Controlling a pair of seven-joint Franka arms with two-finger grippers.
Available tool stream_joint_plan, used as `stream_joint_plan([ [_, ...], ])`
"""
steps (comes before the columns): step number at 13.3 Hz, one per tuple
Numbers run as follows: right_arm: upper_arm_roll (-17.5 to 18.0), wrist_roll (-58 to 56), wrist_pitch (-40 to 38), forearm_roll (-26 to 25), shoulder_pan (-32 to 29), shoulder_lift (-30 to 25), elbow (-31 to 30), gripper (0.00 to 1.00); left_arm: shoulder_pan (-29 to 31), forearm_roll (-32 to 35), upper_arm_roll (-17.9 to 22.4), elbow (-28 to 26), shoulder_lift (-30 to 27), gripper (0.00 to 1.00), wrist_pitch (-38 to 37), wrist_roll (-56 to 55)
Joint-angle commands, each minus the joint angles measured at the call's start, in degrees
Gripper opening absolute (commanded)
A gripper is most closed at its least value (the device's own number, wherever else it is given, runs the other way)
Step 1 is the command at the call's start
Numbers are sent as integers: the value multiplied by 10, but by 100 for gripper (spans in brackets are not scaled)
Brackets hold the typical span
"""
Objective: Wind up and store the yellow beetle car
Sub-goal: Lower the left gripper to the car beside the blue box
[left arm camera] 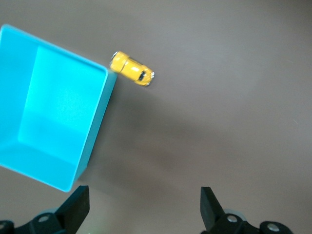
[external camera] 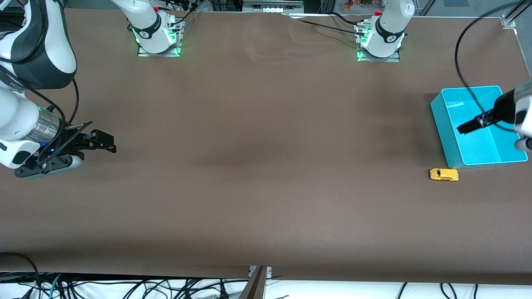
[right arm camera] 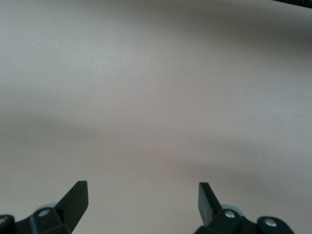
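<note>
A brown bench [external camera: 266, 166] carries everything, its surface bare apart from a bin and a toy at the left arm's end. The right arm waits over the bench at its own end, its right end effector [external camera: 89, 150] hanging above bare brown cover with the fingers [right arm camera: 78, 197] spread wide apart and holding nothing. The left end effector [left arm camera: 144, 207] hangs over bare bench beside the cyan bin [external camera: 440, 120], jaws likewise wide apart and gripping nothing; a black cable loops above the bin. The bin is an open rectangular tub with pale cyan walls and nothing inside it. The yellow beetle car [external camera: 444, 174] rests on the bench just beside the bin's corner, nearer to the front camera than the bin. It is tiny, bright yellow, rounded, with dark windows. Nothing stands between it and the bin.
</note>
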Motion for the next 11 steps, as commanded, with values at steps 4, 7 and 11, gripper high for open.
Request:
stream_joint_plan([
  [4,-12,8,-29,-39,9,-3,57,100,36,0,1,-9,125,100,149,-241],
  [7,-27,7,-24,-38,7,-4,78,100,33,76,0,-4,203,100,227,-453],
  [11,-32,8,-69,-42,5,-33,77,100,43,73,2,-4,243,100,284,-519],
])
